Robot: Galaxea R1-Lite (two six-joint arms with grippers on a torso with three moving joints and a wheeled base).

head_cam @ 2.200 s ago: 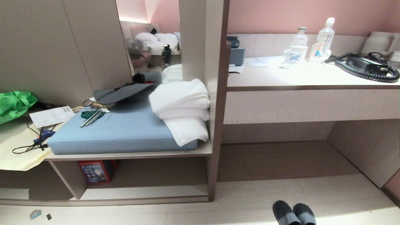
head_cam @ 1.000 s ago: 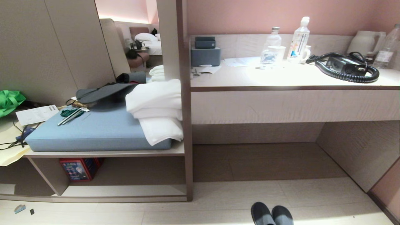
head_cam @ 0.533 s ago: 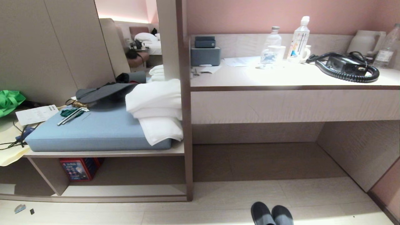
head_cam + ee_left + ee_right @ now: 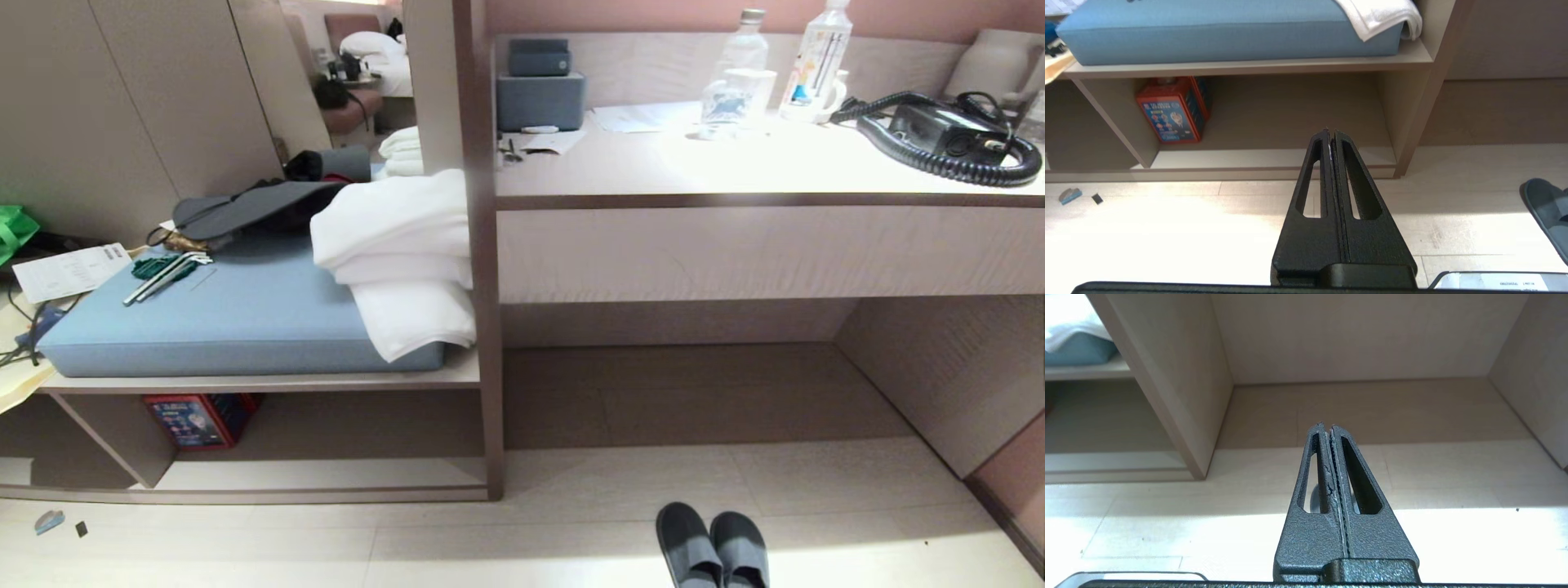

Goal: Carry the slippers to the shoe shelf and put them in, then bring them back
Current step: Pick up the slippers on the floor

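Two slippers [image 4: 712, 545] sit side by side, touching, on the pale floor at the bottom edge of the head view, a little right of centre, and you have not picked them up yet. What changed over the last half second is the whole view: everything has slid up the frame, the bottles [image 4: 739, 69] on the counter [image 4: 759, 167] now clip the top edge, and more of the slippers shows at the bottom. That is the camera tipping down, not the things moving; I read it as the torso bending toward the floor, the start of the reach for the pair. The shoe shelf [image 4: 326, 474] lies at the lower left of the head view, under the blue cushion [image 4: 237, 318] and the white towels [image 4: 400, 261], with a red box [image 4: 200, 419] standing at its left end; it is well apart from the slippers, so you will need a carry to the left once you have them. The left gripper [image 4: 1331, 132] has its jaws pressed together on nothing, hanging over the bare floor in front of the shelf, with one slipper at the right edge of that wrist view. The right gripper [image 4: 1327, 425] likewise has its jaws closed flat and empty, pointing at the recess under the counter. You must spread the jaws before either can take a strap.
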